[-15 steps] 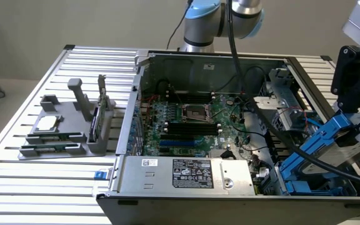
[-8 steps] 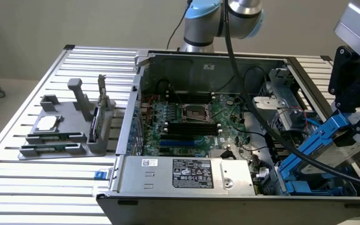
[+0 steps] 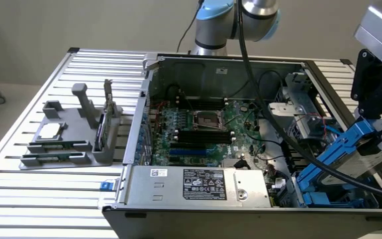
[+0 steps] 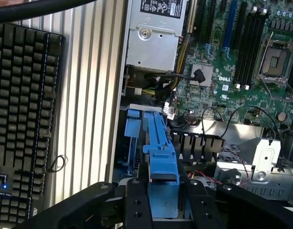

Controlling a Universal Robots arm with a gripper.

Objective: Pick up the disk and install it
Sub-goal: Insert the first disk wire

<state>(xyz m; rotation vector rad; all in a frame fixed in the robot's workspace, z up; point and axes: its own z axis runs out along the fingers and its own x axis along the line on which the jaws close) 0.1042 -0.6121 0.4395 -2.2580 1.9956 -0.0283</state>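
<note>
As it hangs over PC case point(image 3: 244, 225), tool point(image 4: 164, 200) clamps disk point(image 4: 161, 152).

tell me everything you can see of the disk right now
The disk is a flat silver-grey drive framed by bright blue plastic rails. The gripper grips its upper end, holding it steeply tilted, lower end pointing into the open computer case at the exterior view's right. In the wrist view one blue rail runs edge-on between the black fingers.

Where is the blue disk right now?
The disk is at the exterior view's right, held tilted in the gripper over the open computer case, just above the blue drive bay.
</note>
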